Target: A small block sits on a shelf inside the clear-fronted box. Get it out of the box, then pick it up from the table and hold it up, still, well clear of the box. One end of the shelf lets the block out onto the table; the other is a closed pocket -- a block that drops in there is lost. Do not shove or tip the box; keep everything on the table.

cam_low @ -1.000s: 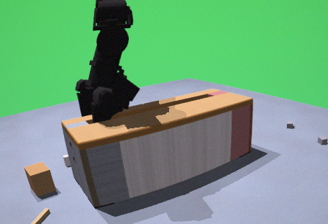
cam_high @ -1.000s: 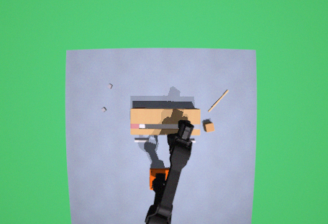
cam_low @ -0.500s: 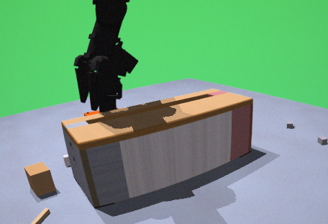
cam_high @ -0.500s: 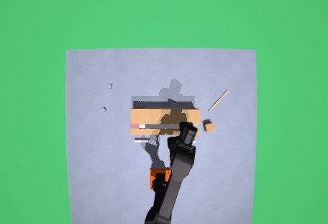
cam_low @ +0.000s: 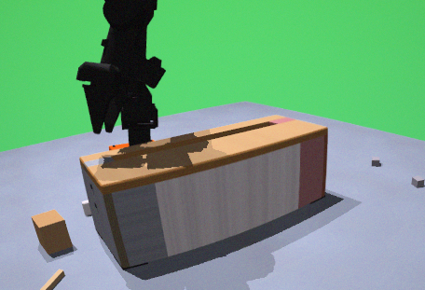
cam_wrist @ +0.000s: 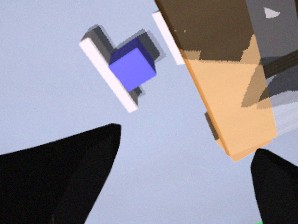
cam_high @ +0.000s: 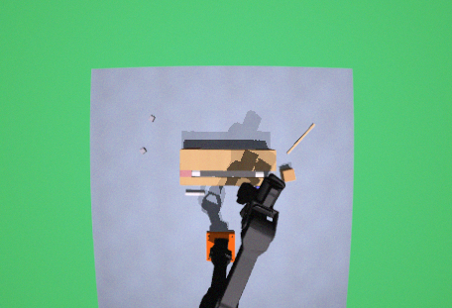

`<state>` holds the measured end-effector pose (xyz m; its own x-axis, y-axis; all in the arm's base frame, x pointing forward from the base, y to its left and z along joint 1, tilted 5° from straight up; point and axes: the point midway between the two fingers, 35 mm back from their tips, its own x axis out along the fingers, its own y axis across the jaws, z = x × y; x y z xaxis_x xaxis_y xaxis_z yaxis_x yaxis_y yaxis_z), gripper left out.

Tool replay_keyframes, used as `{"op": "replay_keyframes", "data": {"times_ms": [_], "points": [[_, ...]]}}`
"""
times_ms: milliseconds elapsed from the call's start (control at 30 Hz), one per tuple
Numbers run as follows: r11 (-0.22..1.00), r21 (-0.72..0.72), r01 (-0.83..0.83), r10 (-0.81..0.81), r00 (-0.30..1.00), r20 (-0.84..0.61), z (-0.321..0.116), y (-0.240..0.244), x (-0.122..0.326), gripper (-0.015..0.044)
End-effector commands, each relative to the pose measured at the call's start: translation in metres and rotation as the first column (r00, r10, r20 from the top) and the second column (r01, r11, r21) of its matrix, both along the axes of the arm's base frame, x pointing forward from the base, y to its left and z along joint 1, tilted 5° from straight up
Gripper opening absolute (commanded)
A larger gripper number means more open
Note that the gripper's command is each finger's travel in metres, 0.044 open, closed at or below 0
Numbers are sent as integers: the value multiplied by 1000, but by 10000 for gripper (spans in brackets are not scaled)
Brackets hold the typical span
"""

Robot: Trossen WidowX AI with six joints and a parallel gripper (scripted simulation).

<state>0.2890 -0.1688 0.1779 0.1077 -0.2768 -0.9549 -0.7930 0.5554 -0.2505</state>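
The small blue block [cam_wrist: 132,69] rests on the table outside the box, right beside a white bar [cam_wrist: 102,67]. In the top view only a sliver of the block [cam_high: 258,187] shows past the arm; the exterior view does not show it. The box [cam_high: 208,159] [cam_low: 233,195] [cam_wrist: 225,107] stands upright, with a pink section at one end. My gripper [cam_wrist: 187,146] is open and empty, above the table near the box's end opposite the pink section. In the wrist view the block lies beyond the left fingertip, not between the fingers.
A tan cube [cam_high: 288,174] [cam_low: 51,229] and a thin stick [cam_high: 300,139] [cam_low: 53,280] lie off the box's near end in the exterior view. Small grey cubes [cam_high: 152,118] [cam_low: 376,162] lie past the pink end. Another white bar [cam_high: 194,192] and an orange square [cam_high: 211,254] are on the robot's side.
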Motion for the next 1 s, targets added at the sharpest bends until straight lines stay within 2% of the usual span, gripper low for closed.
{"op": "replay_keyframes", "data": {"times_ms": [0,100,200,300,400,500,633,800,967], "points": [[936,102,337,-347,932,104,-2,-1,-5,285],[784,212,583,-615,775,146,-3,-3,-7,285],[558,325,763,-827,544,143,-4,-4,-9,285],[278,426,861,-960,263,94,-4,-5,-11,285],[-29,499,866,-999,-38,8,-5,-7,-13,285],[-326,533,781,-941,-322,-103,-5,-9,-16,285],[-567,526,634,-810,-544,-217,-4,-11,-18,285],[-797,465,386,-563,-753,-341,-3,-13,-20,285],[-931,354,85,-246,-864,-440,-2,-15,-23,285]]}}
